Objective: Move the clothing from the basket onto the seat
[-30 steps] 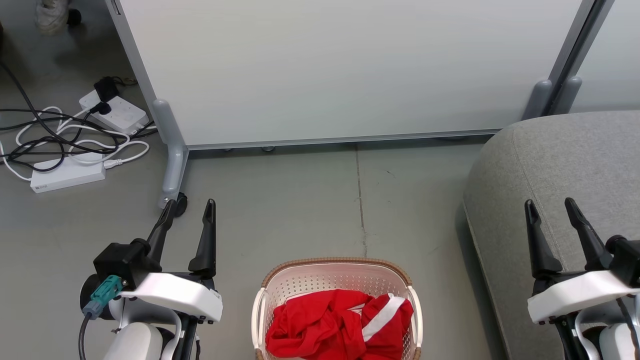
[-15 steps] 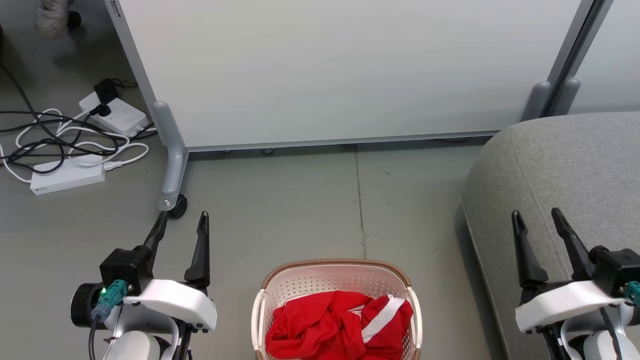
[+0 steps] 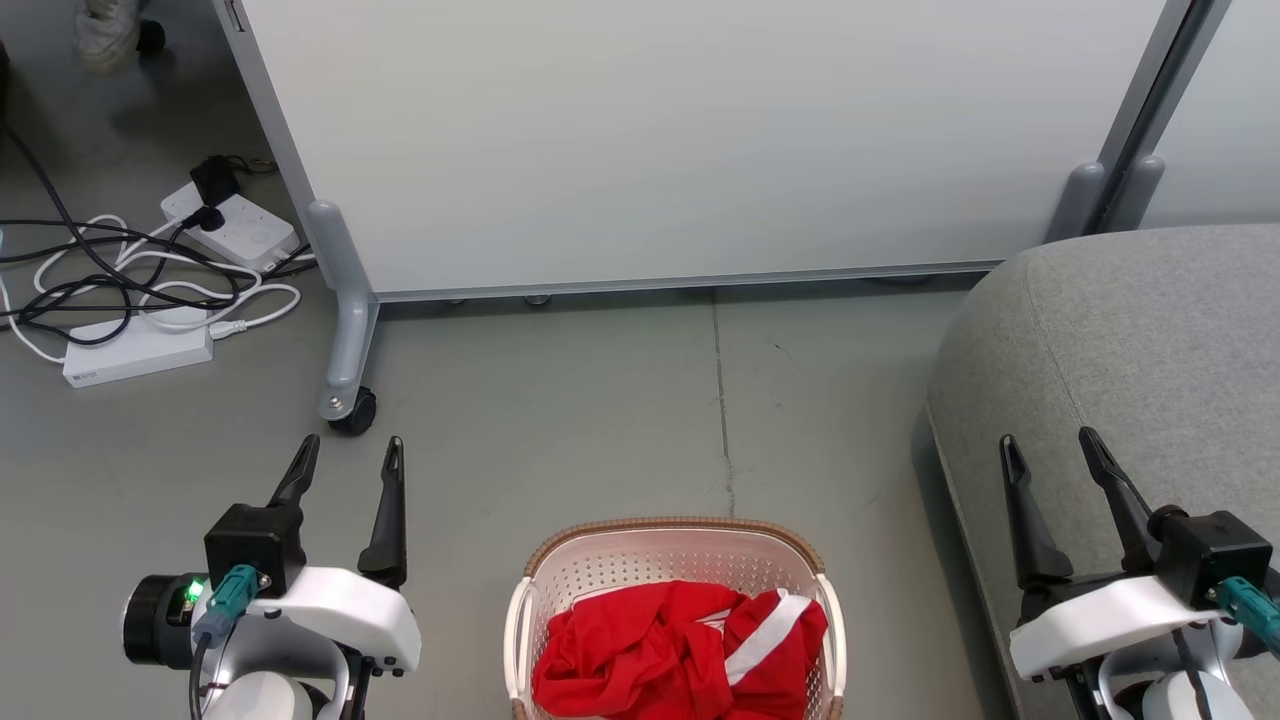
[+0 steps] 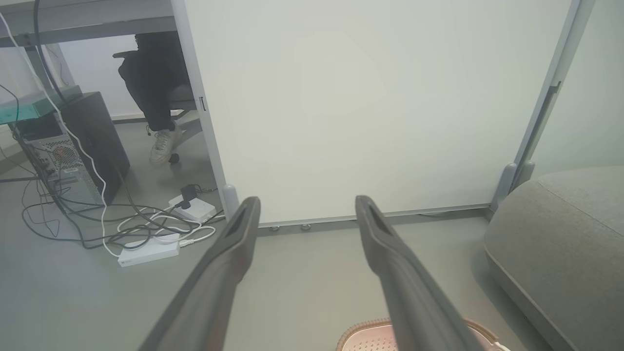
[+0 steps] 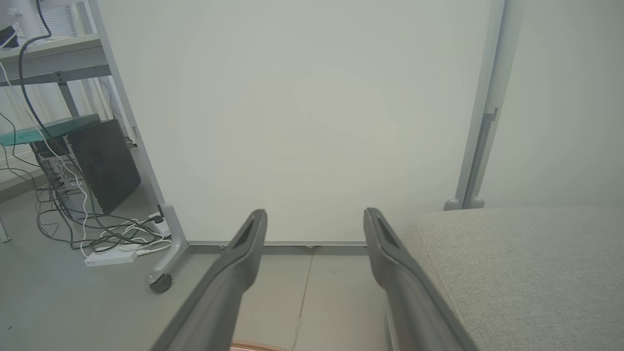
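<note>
Bright red clothing [image 3: 660, 650] with a white band lies bunched in the cream perforated basket [image 3: 665, 530], which stands on the floor at the bottom middle of the head view; its brown rim [image 4: 363, 327] peeks into the left wrist view. The grey fabric seat [image 3: 1130, 330] fills the right side, also seen as the seat [image 5: 526, 263] in the right wrist view. My left gripper [image 3: 348, 452] hangs open over the floor, left of the basket. My right gripper [image 3: 1048, 443] is open over the seat's front edge. Both hold nothing.
A white rolling partition [image 3: 680, 140] with grey feet and a caster [image 3: 350, 412] stands behind the basket. Power strips and tangled cables [image 3: 140, 280] lie on the floor at the left. A seated person's shoe [image 4: 163, 144] and a computer tower [image 4: 87, 146] are beyond.
Both arms have drawn back toward the bottom of the head view, fingers still wide apart. The basket and clothing have stayed put.
</note>
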Controlling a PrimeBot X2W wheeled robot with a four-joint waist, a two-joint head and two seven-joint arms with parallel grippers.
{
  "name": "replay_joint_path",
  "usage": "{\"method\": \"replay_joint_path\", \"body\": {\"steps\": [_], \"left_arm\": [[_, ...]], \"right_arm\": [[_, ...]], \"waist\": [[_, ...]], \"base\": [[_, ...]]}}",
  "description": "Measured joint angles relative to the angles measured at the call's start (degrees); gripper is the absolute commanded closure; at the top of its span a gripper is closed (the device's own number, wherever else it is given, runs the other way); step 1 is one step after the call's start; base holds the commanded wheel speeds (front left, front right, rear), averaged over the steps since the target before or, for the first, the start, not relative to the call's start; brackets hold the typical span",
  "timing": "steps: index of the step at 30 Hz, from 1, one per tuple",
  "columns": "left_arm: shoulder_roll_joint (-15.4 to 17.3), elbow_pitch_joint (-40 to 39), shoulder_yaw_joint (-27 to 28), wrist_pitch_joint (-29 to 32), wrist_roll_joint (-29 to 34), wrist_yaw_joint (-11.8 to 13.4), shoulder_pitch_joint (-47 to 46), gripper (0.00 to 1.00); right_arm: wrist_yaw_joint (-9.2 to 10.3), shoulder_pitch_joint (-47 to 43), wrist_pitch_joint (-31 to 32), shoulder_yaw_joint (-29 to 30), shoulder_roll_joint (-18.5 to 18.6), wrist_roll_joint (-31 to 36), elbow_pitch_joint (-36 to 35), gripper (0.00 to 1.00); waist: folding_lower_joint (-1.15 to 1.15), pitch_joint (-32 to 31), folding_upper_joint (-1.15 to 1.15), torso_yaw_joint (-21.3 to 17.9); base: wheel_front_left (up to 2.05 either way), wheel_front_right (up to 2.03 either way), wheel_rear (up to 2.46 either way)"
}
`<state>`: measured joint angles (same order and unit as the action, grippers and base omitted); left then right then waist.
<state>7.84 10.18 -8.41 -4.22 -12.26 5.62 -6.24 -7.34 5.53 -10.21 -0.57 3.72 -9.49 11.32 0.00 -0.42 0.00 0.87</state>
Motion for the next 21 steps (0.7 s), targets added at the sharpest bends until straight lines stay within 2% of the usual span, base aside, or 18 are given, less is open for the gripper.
{"method": "replay_joint_path", "body": {"steps": [7, 21], "left_arm": [[-0.2, 0.3, 0.2, 0.2, 1.4, 0.5, 0.1, 0.0], [-0.2, 0.6, -0.2, 0.3, 0.8, 1.0, 0.3, 0.0]], "right_arm": [[-0.08, -0.2, -1.2, -0.2, -0.3, 1.0, 0.1, 0.0], [-0.08, -0.5, 1.9, 2.0, -0.6, -0.2, 0.2, 0.0]], "waist": [[0.0, 0.0, 0.0, 0.0], [0.0, 0.2, 0.0, 0.1]], "base": [[0.0, 0.0, 0.0], [0.0, 0.0, 0.0]]}}
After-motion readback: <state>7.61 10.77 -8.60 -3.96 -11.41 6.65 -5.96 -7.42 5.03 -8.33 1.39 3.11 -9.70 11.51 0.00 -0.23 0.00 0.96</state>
